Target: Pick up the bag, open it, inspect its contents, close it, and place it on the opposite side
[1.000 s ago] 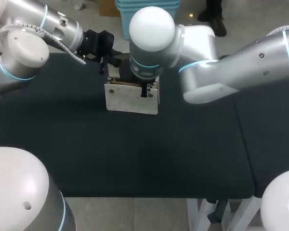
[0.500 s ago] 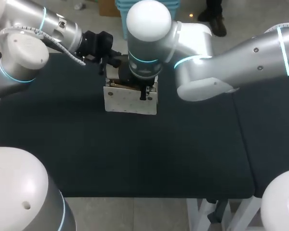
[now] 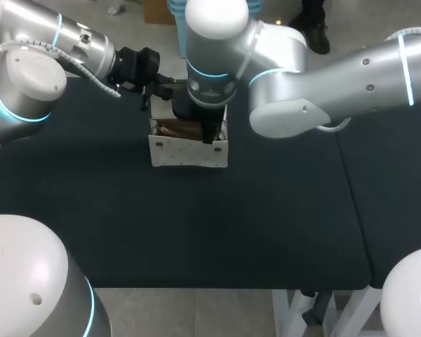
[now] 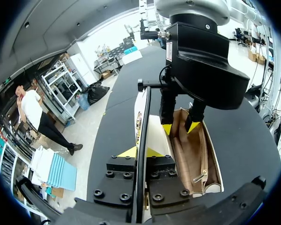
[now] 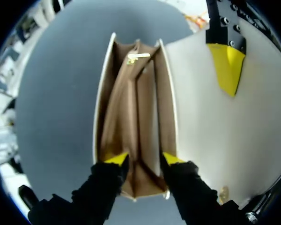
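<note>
A white bag point(image 3: 186, 151) stands on the dark table, its mouth spread so that the brown lining point(image 5: 131, 103) shows. My left gripper point(image 3: 153, 91) is behind the bag and shut on its raised white flap point(image 5: 201, 122); in the left wrist view the flap's edge runs between that gripper's point(image 4: 139, 152) yellow tips. My right gripper point(image 3: 209, 133) hangs over the mouth, open, with both yellow tips point(image 5: 143, 159) down inside the opening. A brown inner divider point(image 5: 147, 117) lies between its fingers. The left wrist view shows the right gripper point(image 4: 180, 127) just ahead, inside the lining point(image 4: 192, 154).
A small gold clasp point(image 4: 200, 177) lies at one end of the bag's interior. The dark table point(image 3: 196, 225) stretches wide in front of the bag, with its front edge near me and its right edge past my right arm.
My right gripper has gone from shut to open inside the bag's mouth. The bag has shifted slightly to the left and stands more upright, with the lining now exposed.
</note>
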`<act>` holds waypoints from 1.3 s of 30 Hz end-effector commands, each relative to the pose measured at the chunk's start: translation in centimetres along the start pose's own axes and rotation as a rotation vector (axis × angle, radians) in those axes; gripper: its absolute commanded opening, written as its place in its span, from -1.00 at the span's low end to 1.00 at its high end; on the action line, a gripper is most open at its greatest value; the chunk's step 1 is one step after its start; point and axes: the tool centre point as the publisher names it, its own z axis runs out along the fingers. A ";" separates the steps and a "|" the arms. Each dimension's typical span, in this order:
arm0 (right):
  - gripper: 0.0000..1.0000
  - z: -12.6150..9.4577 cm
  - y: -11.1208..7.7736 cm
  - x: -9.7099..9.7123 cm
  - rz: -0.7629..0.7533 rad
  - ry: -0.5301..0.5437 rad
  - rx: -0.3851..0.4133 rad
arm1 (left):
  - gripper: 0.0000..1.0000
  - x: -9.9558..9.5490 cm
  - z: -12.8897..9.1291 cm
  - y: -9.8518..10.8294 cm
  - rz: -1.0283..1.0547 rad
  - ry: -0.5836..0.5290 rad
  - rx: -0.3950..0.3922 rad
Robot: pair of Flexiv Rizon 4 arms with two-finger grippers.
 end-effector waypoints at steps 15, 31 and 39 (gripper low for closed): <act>1.00 1.3 0.7 0.1 -0.002 0.036 0.013 | -1.00 -0.1 0.0 -0.5 0.013 0.020 0.017; 1.00 1.4 0.8 0.1 -0.005 0.041 0.009 | -1.00 -0.1 0.0 -0.5 0.013 0.020 0.017; 1.00 1.5 0.8 0.1 -0.006 0.044 0.003 | -1.00 -0.1 0.0 -0.5 0.013 0.020 0.017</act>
